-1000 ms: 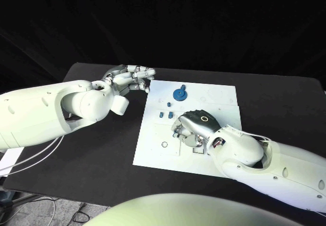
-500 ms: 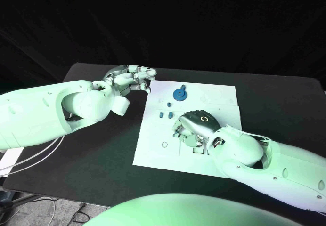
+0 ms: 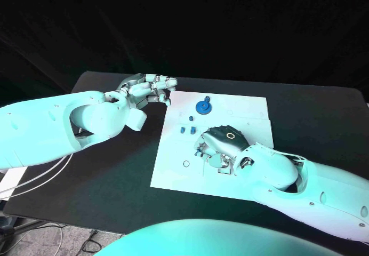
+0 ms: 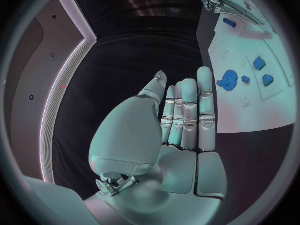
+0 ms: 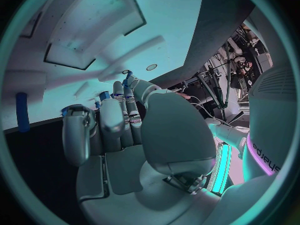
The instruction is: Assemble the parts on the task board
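Right hand [image 3: 221, 143] is working low over the middle of the white board [image 3: 175, 165], palm down, fingers curling toward the surface; it is pinching a small blue piece, since the thumb and fingertips are showing in the head view with the piece between them and the wrist view is giving a hint of blue near them. Left hand [image 3: 146, 88] is hanging just off the board's far left corner with its fingers bunched loosely together and nothing in them. On the board, a round blue wheel [image 3: 203, 106] is sitting near the far edge, and three small blue pieces [image 3: 187, 129] are lying between the wheel and the right hand, just beyond its knuckles and toward the left arm's side. Judging by this, the right hand is plainly the nearer one to those pieces, so any reach for them is looking like a short move forward for it.
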